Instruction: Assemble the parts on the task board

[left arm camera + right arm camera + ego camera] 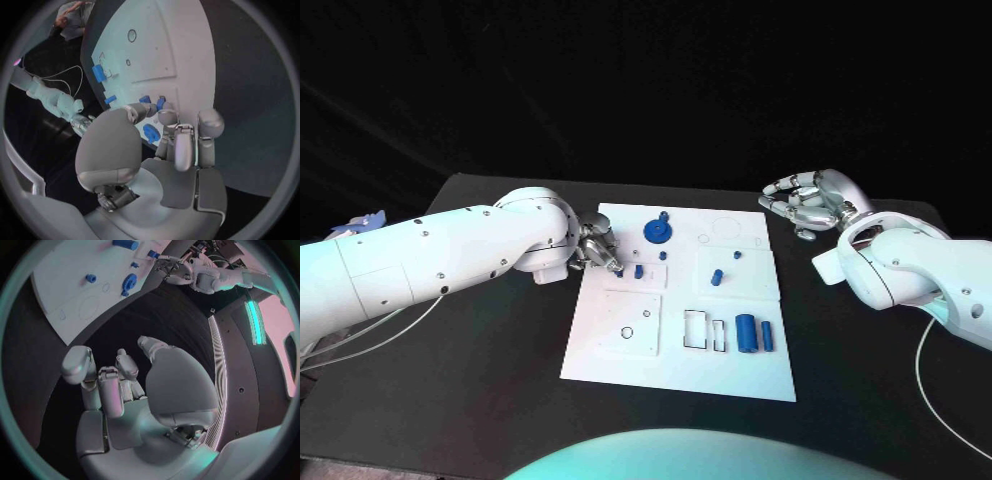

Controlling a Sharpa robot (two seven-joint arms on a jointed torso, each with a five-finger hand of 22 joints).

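Left hand fingers curled over task board, right hand raised, fingers curled empty.

The board looked like smooth matt white plastic, the small blue parts on it matt plastic too. Each hand had a satin silver metallic finish. The desk was matt black.

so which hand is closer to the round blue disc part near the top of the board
Left. The left hand sits at the task board's left edge, just beside the round blue disc. The right hand hovers off the board's right edge over the black table, clearly farther away.
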